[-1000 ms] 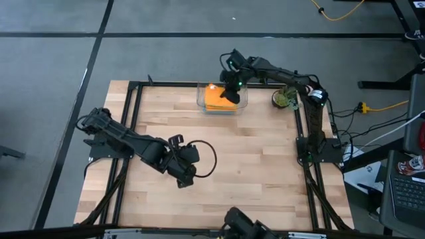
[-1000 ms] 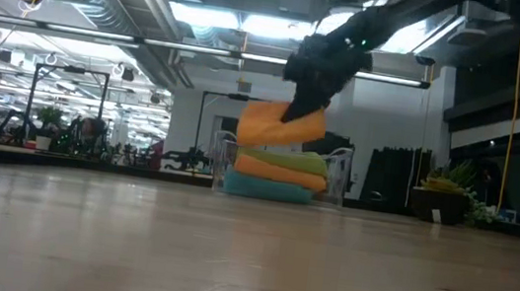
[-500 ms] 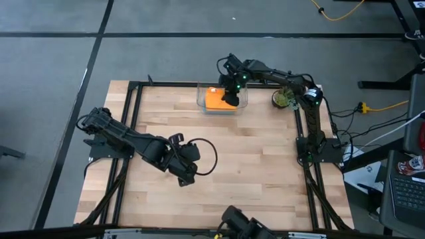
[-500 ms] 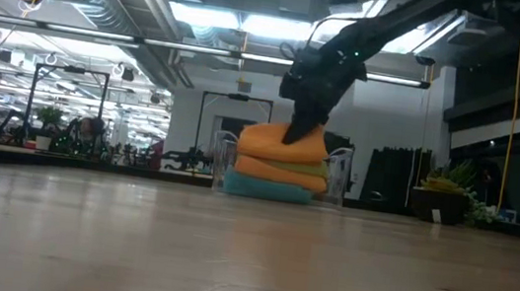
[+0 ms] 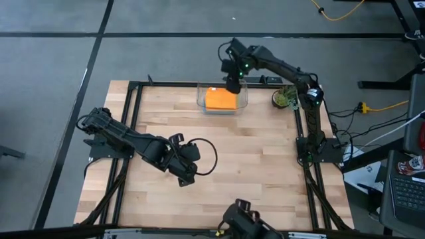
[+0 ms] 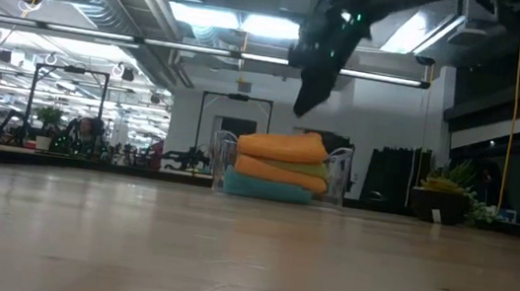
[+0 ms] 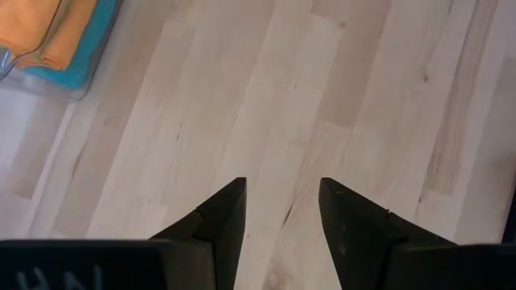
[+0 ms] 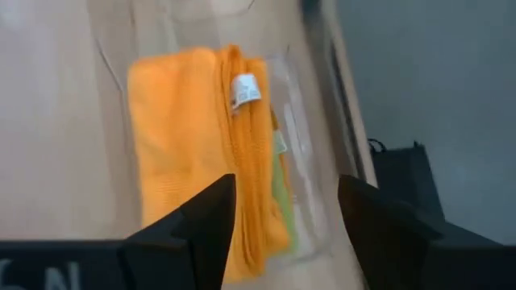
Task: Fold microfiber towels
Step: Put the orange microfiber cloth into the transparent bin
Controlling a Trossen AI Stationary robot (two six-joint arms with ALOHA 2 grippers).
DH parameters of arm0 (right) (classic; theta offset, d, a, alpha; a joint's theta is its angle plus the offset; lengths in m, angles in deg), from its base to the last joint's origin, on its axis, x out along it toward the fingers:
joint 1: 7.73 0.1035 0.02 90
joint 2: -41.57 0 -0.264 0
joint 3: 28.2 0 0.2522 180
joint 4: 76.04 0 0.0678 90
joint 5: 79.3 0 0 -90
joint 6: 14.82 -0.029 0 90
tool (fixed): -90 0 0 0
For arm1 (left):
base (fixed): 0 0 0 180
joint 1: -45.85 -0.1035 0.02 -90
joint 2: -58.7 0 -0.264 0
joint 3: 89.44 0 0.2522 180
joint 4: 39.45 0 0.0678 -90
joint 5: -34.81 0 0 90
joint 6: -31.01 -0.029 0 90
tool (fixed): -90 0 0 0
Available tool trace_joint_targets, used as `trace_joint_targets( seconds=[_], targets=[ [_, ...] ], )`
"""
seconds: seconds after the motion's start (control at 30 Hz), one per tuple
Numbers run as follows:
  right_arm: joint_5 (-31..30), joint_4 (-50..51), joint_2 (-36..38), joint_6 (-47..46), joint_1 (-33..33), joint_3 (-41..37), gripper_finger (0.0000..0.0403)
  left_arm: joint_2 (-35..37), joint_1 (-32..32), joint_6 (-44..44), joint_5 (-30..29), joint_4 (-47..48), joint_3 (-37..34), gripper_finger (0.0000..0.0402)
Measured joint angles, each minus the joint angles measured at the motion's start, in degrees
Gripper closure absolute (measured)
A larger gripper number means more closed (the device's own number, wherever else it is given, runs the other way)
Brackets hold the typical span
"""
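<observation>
A clear bin (image 5: 200, 99) at the table's far edge holds the stacked, folded microfiber towels. An orange towel (image 6: 283, 146) lies on top, then a lime green one (image 6: 314, 169), a second orange one (image 6: 267, 170) and a teal one (image 6: 263, 189) at the bottom. My right gripper (image 6: 305, 99) hangs open above the stack, clear of it. In the right wrist view the top orange towel (image 8: 181, 145) shows a white tag (image 8: 244, 89). My left gripper (image 5: 186, 176) stands open over bare wood at the table's middle left.
A small potted plant (image 5: 285, 99) stands right of the bin at the far right corner. A black cable loop (image 5: 204, 158) sticks out from my left gripper above the table. Bare wood table (image 5: 252, 159) spreads between the bin and the near edge.
My right gripper has lowered the folded orange towel onto the stack in the bin, opened and let it go. It has then risen clear above the bin. The towel, tilted in the air before, now lies flat on top.
</observation>
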Motion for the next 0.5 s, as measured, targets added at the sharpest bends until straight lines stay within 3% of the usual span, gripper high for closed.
trace_joint_targets(
  seconds=[0.3, 0.37, 0.5],
  targets=[
    [4.37, 17.08, 0.07, -10.59, 0.23, 18.38, 0.0185, 0.0, 0.98, -0.24, 1.25, -0.29, 0.0, 0.025],
    [5.35, 20.22, 0.07, -16.9, 0.46, 20.61, 0.0185, 0.0, 0.91, -0.2, 1.22, -0.77, 0.0, 0.025],
    [8.76, 21.8, 1.83, -20.61, 1.07, 19.55, 0.0185, 0.15, -0.11, -3.04, 1.15, -1.31, 0.0, 0.025]
  ],
)
